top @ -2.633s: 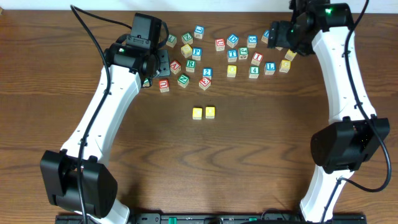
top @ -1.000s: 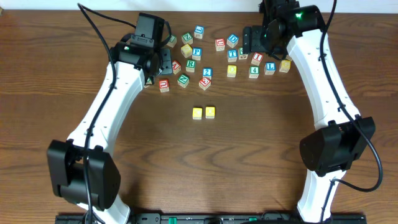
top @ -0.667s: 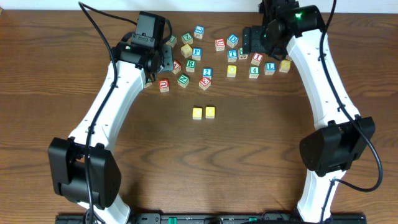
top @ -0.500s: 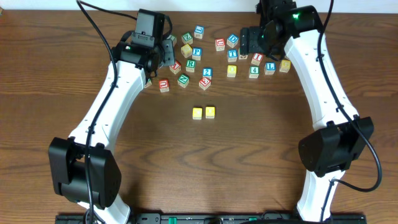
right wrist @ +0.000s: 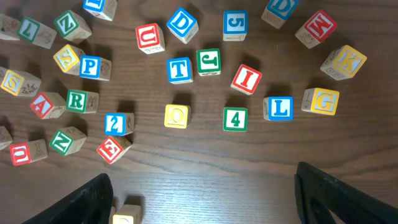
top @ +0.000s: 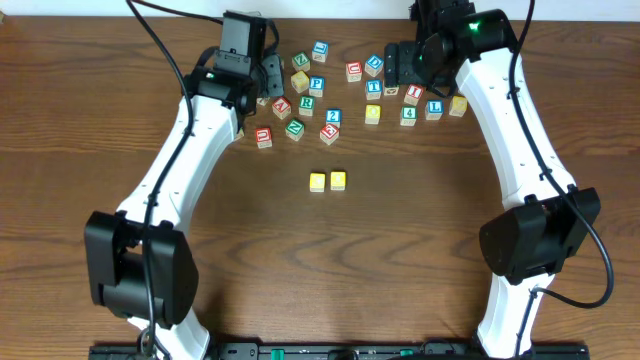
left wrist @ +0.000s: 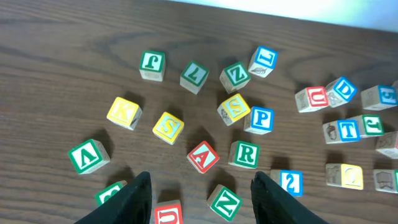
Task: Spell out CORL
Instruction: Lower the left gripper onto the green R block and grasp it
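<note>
**Crowded picks ahead**

Nearest, two yellow cubes (top: 317, 181) sit together on the worktop (top: 420, 250). Beyond, the left claw (left wrist: 202, 198), part-open and empty, hovers by the R cube (left wrist: 246, 154); the A cube (left wrist: 203, 156) beside it could be clipped. The right claw (right wrist: 205, 202), wide and empty, hangs near the crowded L cube (right wrist: 280, 108).

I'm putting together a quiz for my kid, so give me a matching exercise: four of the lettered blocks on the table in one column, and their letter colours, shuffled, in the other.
Blocks:
1. R block
2. L block
3. I block
4. G block

Letter colours:
a. red
b. yellow
c. green
d. blue

Pairs: 1-c, 2-d, 3-a, 4-b.
</note>
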You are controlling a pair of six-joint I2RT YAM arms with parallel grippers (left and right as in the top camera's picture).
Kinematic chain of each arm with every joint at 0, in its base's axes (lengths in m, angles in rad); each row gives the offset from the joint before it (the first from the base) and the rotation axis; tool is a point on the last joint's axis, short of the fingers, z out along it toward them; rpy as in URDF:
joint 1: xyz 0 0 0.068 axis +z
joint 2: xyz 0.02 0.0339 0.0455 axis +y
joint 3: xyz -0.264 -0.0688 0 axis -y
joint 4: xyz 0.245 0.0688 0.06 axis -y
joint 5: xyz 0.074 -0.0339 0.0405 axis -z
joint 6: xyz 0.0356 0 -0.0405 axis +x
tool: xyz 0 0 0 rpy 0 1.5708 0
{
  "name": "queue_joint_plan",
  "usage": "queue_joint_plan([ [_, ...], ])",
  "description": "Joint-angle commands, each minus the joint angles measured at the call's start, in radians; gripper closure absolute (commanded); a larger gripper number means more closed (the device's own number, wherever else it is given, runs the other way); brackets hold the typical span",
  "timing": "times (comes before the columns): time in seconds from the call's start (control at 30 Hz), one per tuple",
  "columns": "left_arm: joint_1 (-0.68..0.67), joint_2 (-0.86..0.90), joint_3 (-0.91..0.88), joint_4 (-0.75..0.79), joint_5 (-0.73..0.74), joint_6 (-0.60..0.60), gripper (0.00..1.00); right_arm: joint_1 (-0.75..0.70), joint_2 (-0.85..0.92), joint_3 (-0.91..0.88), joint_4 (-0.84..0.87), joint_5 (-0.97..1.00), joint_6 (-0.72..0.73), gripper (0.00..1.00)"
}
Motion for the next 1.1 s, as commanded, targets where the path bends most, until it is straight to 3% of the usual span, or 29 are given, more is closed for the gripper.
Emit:
queue_joint_plan([
  [0.0,-0.01,0.03,-0.001,-0.001,-0.002,0.005,0.49,0.008,0.002,-0.005,0.013,-0.002,0.01,0.11],
  [0.23,-0.037,0.105,0.142,-0.088,-0.003,0.025,0.49,0.008,0.002,-0.005,0.013,-0.002,0.01,0.1],
  [0.47,-0.062,0.332,0.476,-0.346,-0.002,0.078,0.49,0.008,0.002,-0.005,0.001,-0.002,0.008,0.09],
  [1.07,-0.097,0.448,0.417,-0.296,-0.001,0.092,0.49,0.0,0.002,-0.005,-0.035,0.052,-0.014,0.07],
])
